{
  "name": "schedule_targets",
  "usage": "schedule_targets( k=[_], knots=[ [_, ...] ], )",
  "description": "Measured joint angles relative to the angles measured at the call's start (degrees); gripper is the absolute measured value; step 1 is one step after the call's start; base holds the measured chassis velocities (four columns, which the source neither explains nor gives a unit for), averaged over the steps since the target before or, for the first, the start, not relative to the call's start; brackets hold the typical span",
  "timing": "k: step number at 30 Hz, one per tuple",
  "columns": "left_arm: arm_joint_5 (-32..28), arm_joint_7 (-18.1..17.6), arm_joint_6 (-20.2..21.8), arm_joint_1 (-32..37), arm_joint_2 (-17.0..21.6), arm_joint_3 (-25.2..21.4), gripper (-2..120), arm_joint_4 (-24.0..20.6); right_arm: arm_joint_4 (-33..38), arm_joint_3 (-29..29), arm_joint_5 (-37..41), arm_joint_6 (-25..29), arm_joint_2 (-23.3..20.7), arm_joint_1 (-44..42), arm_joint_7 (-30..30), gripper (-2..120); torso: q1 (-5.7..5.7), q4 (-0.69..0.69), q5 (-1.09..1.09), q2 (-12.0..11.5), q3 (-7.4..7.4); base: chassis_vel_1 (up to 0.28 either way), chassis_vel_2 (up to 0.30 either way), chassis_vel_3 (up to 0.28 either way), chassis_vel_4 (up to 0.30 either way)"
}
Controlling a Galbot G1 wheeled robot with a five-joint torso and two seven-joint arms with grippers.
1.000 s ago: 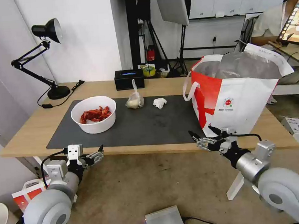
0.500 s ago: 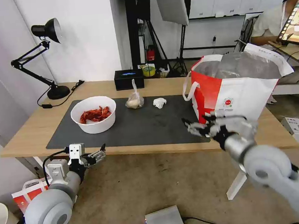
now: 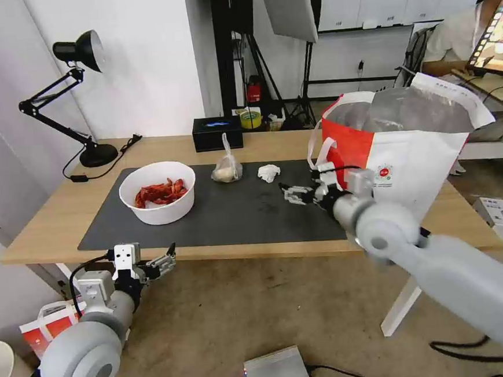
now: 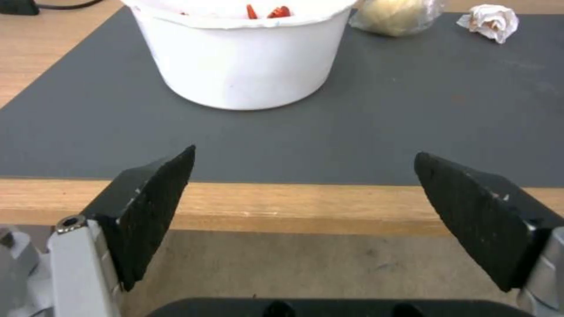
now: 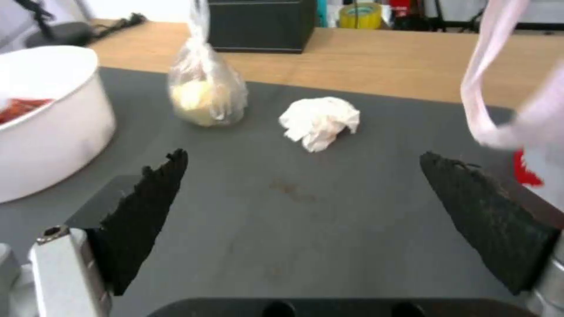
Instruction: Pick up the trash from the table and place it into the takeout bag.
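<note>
Now right tool hovers wide open, empty, near crumpled tissue ahead

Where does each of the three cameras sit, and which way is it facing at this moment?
Head view: high on the robot, looking forward and down at the table; both arms show.
Left wrist view: behind the open left gripper, in front of the table edge, facing the white bowl.
Right wrist view: behind the open right gripper, over the mat, facing the tissue.
All share the knotted bag and tissue.
</note>
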Motion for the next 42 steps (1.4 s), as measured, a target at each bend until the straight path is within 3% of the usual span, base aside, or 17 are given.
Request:
schedule_targets(
  k=[13,28,42],
  knots=[
    [0.4,-0.1,0.0,-0.4,-0.5,0.7,100,0.4,-12.1,-7.6,-2.3,-4.9,10.2,9.9,8.5,100,0.00,0.00,0.01,0.0,0.00,0.000,0.000,0.000,0.000],
    [1.6,0.0,0.0,-0.4,-1.8,1.8,100,0.7,-20.6,-7.1,-1.0,-6.8,17.2,14.1,14.5,100,0.00,-0.01,0.01,0.0,0.00,0.000,0.000,0.000,0.000],
    [1.4,0.0,0.0,-0.5,-1.4,1.3,100,0.6,-24.4,-6.8,2.0,-9.0,21.5,16.5,19.5,100,0.00,-0.01,0.01,0.0,-0.01,0.000,0.000,0.000,0.000]
  ],
)
